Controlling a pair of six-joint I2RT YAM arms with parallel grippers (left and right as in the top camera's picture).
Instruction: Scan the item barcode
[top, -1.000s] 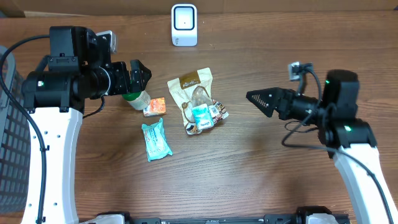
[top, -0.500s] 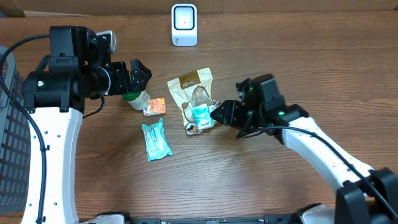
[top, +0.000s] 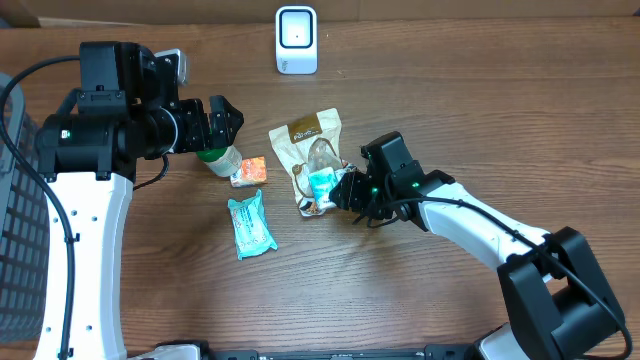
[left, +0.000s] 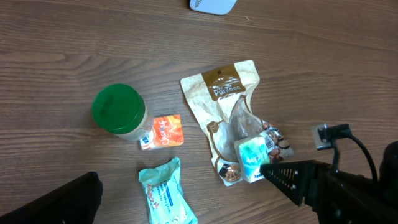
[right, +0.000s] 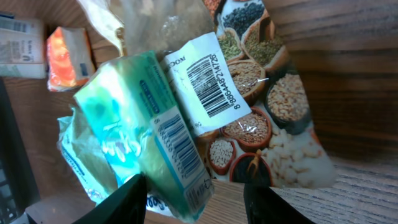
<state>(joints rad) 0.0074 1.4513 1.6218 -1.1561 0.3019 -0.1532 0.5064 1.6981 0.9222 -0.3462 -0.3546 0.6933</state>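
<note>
2 dark fingers of the right gripper (right: 194, 182) stood apart on either side of the lower end of a teal carton (right: 143, 118). The carton lay tilted across the lower part of the grain pouch (right: 267, 93). The jaws were not clenched. 1 finger looked to touch the carton's corner and the other stood off it with a gap, so nothing was grasped yet. I took the carton for the item to scan. Its own barcode ran along the side facing the wrist camera, just beside the pouch's white barcode label (right: 208, 74).

Farther out, on the pouch's side toward the left arm, lay an orange packet (top: 249, 171), a teal wipes pack (top: 250, 225) and a green-lidded jar (top: 215, 160). The left gripper (top: 226, 120) hung above the jar, its jaws released and wide, holding nothing. Well beyond the pouch's top edge stood the white scanner (top: 296, 40).

Several things could go wrong from here:

- **Dragging the pouch:** the carton rested on loose film, so a low pinch could catch the pouch and drag it along.
- **Carton twisting:** a grip at 1 end, near a corner, might let the carton twist or slip during the long carry to the scanner.
- **Failed or wrong scan:** a finger could land over the carton's barcode and block the read. If the pouch rode along, the scanner might read the pouch's label instead.
</note>
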